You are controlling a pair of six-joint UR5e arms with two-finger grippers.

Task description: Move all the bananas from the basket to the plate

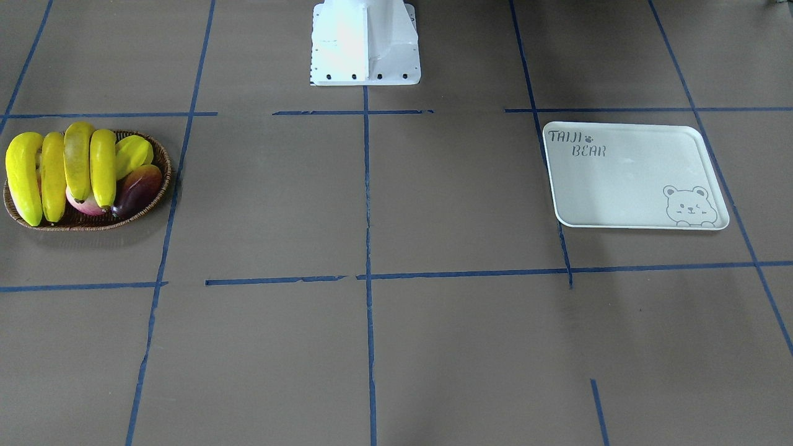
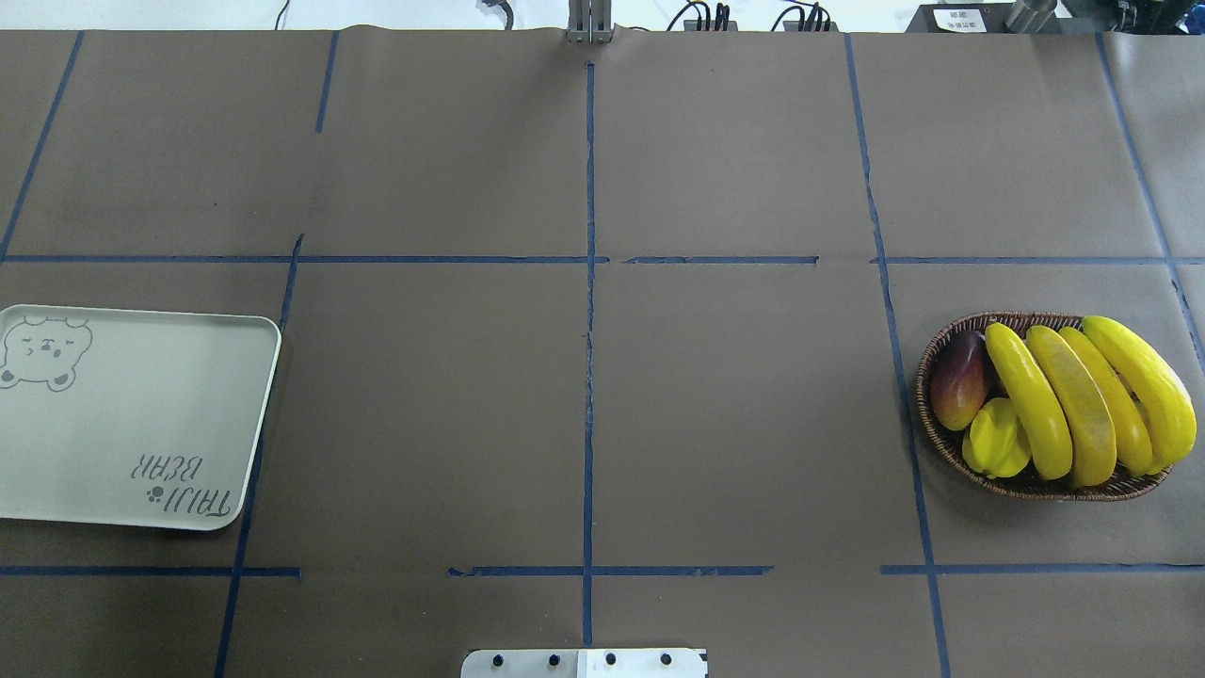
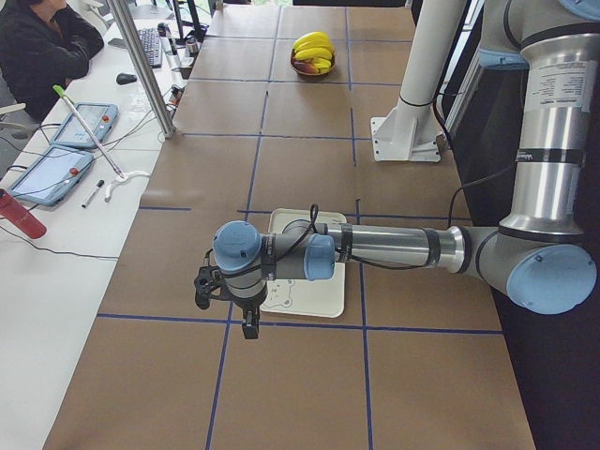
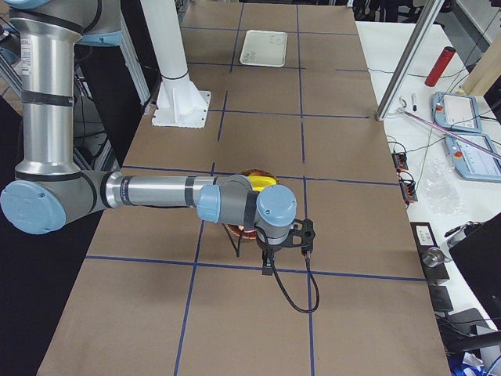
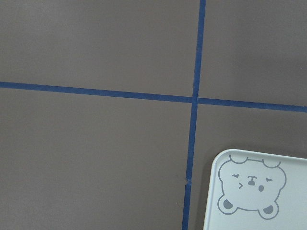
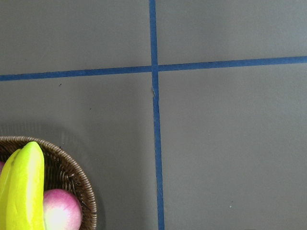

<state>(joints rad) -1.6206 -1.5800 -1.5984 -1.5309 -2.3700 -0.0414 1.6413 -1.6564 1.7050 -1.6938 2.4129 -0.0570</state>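
Note:
Four yellow bananas point(image 2: 1083, 405) lie side by side across the dark wicker basket point(image 2: 927, 424) at the table's right end; they also show in the front view point(image 1: 77, 164). The pale plate point(image 2: 132, 414), printed "TAIJI BEAR", lies bare at the left end. My left gripper point(image 3: 248, 323) hangs high beside the plate's bear corner point(image 5: 288, 211). My right gripper point(image 4: 268, 266) hangs high beside the basket point(image 6: 81, 182), near one banana's end point(image 6: 24, 191). I cannot tell whether either gripper is open or shut.
The basket also holds a yellow-green starfruit point(image 2: 998, 441), a red-purple mango point(image 2: 958, 379) and a pink fruit point(image 6: 60, 211). The robot's white base point(image 1: 365, 43) stands at the table's robot side. An operator point(image 3: 42, 47) sits by a side desk with pendants.

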